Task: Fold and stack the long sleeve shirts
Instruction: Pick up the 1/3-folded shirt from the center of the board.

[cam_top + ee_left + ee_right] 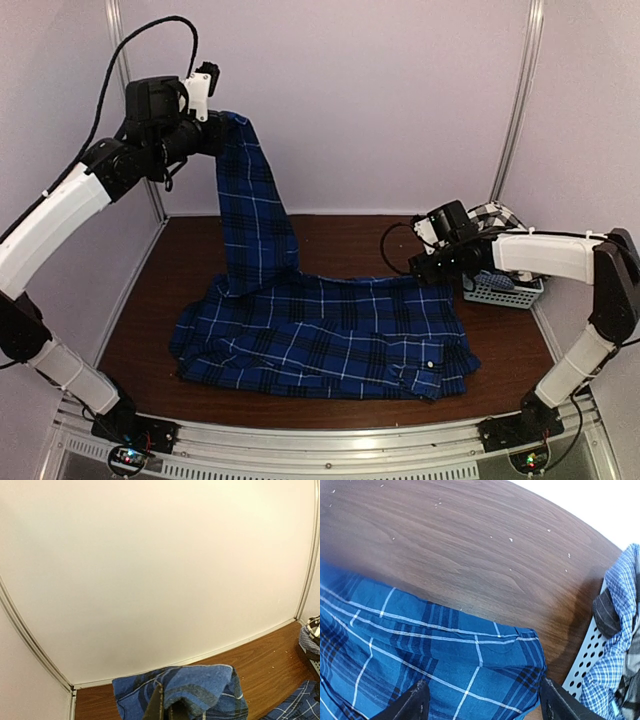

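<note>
The blue plaid shirt (330, 330) lies spread across the middle of the desk (350, 240), with one long part of it pulled up and leftward, high above the wood. The top view shows that raised strip running to the left fingers (212, 135), which are clenched on its end. The left wrist view confirms the grip up close: a bunched fold of blue cloth (190, 685) is pinched between the dark fingers (154, 707), against the pale wall (150, 580).

The right fingers (425, 268) hover at the shirt's far right corner. Only the right wrist view shows them spread wide (412, 702), one on either side of that corner, grasping nothing.

At the desk's right edge sits a basket (505, 290) holding the checked shirt (492, 215). The right wrist view shows its perforated wall (585, 670) and the crumpled checked cloth (620, 630).
</note>
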